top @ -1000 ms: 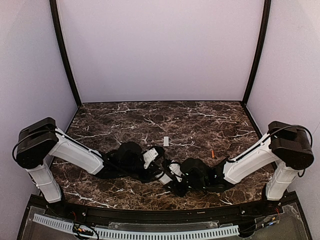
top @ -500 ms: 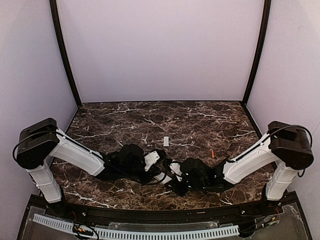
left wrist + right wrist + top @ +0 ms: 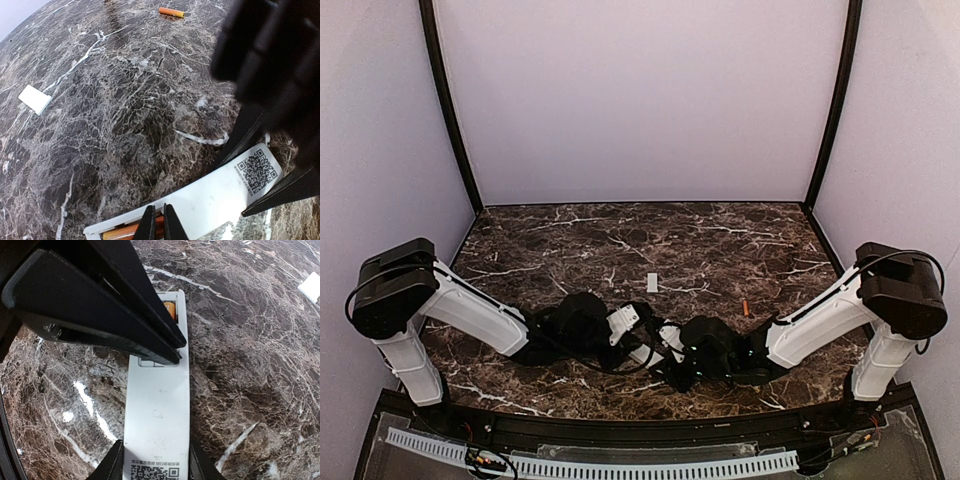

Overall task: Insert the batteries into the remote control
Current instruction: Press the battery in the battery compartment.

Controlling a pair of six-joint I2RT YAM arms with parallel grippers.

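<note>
1. I see a dark marbled table [image 3: 560, 235] boxed in by pale walls, with both arms meeting low at its near centre.
2. The remote control [image 3: 159, 405] lies flat there, slot up. The right gripper [image 3: 156, 465] clamps its coded end across the width.
3. The left gripper [image 3: 155, 222] has its fingers pressed together, tips down on the orange battery [image 3: 122, 231] in the slot.
4. My judgement: press lightly and squarely, with the right arm holding steady. A slanted push could pop the cell out.
5. The second battery [image 3: 171, 11] and a small white piece [image 3: 34, 98] lie well apart on open marble. The wrists crowd each other, so I would retreat upward.
</note>
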